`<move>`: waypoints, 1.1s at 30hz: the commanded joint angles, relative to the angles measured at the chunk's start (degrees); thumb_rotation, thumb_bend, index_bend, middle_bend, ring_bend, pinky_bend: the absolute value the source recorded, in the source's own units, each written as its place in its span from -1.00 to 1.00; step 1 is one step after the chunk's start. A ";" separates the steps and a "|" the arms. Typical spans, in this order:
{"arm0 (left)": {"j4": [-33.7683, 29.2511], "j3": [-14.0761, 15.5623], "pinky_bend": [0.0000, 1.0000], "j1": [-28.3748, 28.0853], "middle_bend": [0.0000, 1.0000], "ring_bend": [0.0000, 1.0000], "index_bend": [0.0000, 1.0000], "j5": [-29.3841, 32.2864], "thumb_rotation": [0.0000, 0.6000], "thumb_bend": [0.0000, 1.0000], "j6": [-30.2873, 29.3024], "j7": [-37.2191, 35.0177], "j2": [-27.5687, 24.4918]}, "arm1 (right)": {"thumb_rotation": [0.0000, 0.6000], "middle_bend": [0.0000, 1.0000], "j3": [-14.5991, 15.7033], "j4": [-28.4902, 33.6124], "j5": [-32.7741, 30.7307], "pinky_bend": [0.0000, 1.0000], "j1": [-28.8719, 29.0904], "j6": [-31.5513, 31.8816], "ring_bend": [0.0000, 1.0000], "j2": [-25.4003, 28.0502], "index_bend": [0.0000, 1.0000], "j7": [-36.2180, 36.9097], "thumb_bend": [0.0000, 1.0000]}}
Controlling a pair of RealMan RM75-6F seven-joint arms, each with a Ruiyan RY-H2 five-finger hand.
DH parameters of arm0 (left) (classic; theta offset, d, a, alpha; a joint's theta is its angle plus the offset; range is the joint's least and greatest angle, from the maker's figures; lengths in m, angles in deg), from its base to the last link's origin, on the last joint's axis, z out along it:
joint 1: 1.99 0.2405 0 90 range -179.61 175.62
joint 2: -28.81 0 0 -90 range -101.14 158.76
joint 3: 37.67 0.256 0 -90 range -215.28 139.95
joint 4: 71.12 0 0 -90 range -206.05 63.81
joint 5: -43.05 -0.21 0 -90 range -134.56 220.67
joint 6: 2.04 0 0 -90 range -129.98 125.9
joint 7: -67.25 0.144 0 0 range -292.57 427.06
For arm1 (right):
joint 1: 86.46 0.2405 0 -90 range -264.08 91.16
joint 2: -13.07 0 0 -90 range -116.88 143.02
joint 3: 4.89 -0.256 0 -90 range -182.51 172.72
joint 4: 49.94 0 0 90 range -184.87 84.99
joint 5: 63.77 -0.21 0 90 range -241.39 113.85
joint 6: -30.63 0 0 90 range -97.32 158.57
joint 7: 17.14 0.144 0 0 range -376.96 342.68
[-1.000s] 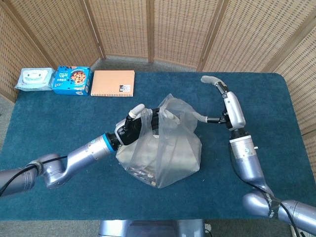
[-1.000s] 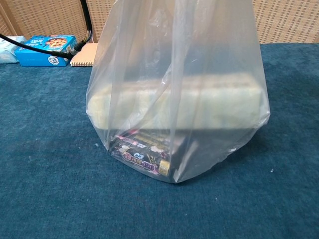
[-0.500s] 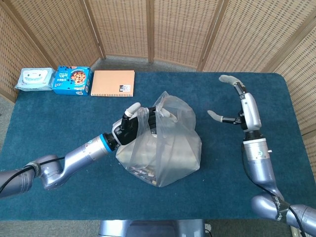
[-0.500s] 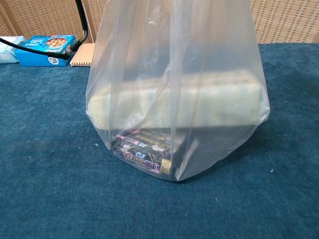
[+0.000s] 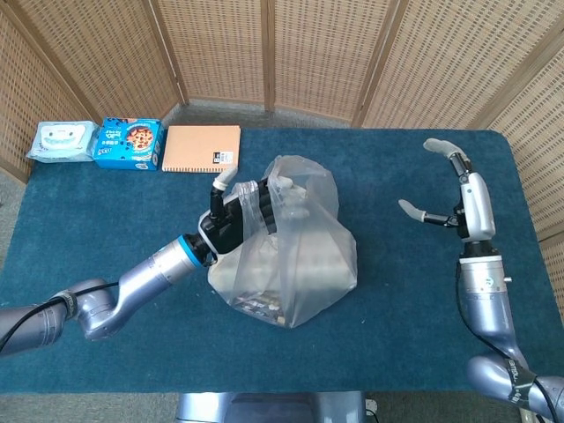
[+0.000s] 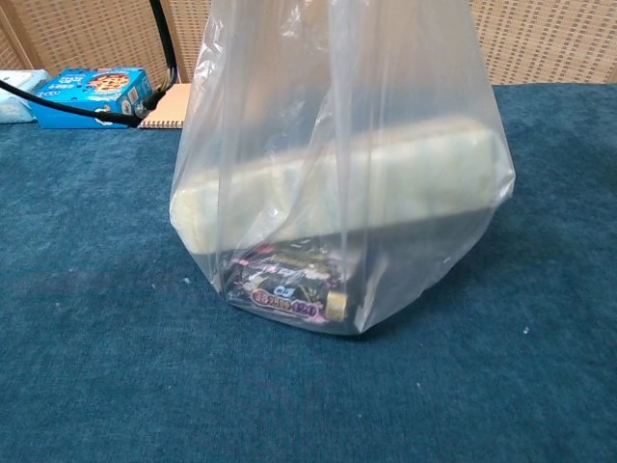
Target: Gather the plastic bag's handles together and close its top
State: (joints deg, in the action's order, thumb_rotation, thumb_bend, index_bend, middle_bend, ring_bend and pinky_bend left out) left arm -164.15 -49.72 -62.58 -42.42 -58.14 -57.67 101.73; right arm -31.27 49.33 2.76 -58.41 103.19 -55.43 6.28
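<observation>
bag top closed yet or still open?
Gathered, seemingly closed: the left hand grips the plastic bag at its bunched top. The right hand is apart, open.

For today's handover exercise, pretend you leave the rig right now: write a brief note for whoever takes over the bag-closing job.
Left hand: grips the gathered top of the clear plastic bag from its left side.
Right hand: open, fingers spread, off to the bag's right, touching nothing.
Bag: hanging mid-table above the blue cloth, holding a pale flat pack above a dark snack packet.
Done: top bunched in the left hand.
Left: whether both handles are caught cannot be told; finish the closure.
</observation>
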 commanded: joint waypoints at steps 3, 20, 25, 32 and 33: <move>0.12 -2.35 -0.51 0.34 -0.37 -0.51 -0.36 1.70 -1.00 -0.49 1.98 -6.88 0.68 | 0.81 -0.57 -0.05 0.10 0.42 -0.82 -0.60 0.44 -0.76 0.40 -0.64 0.78 -0.83; 2.82 -2.07 -0.24 0.24 0.02 -0.07 -0.02 -3.00 -1.00 -0.49 2.64 -15.34 1.53 | 0.82 -0.57 1.50 1.20 3.12 -0.82 -3.61 2.66 -0.76 1.46 -0.64 3.24 -0.84; 3.05 -1.95 -0.13 0.36 0.19 0.10 0.00 -1.82 -1.00 -0.49 3.33 -12.07 1.43 | 0.82 -0.57 1.89 1.43 3.76 -0.82 -4.25 3.04 -0.76 1.69 -0.64 3.85 -0.83; 1.68 -2.48 -0.53 1.10 0.04 -0.25 -0.01 1.90 -1.00 -0.49 4.73 -2.80 1.18 | 0.82 -0.57 2.01 1.31 4.14 -0.82 -4.56 3.13 -0.76 1.83 -0.64 4.49 -0.84; 1.53 -2.68 -0.56 1.28 0.01 -0.29 -0.03 2.63 -1.00 -0.49 4.82 -1.23 1.25 | 0.82 -0.57 2.03 1.27 4.19 -0.82 -4.59 3.11 -0.76 1.85 -0.63 4.60 -0.84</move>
State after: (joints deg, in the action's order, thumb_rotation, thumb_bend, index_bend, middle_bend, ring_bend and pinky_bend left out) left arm -162.04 -52.02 -61.76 -41.56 -53.89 -61.98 103.01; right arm -29.25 50.62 6.93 -62.99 106.32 -53.60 10.85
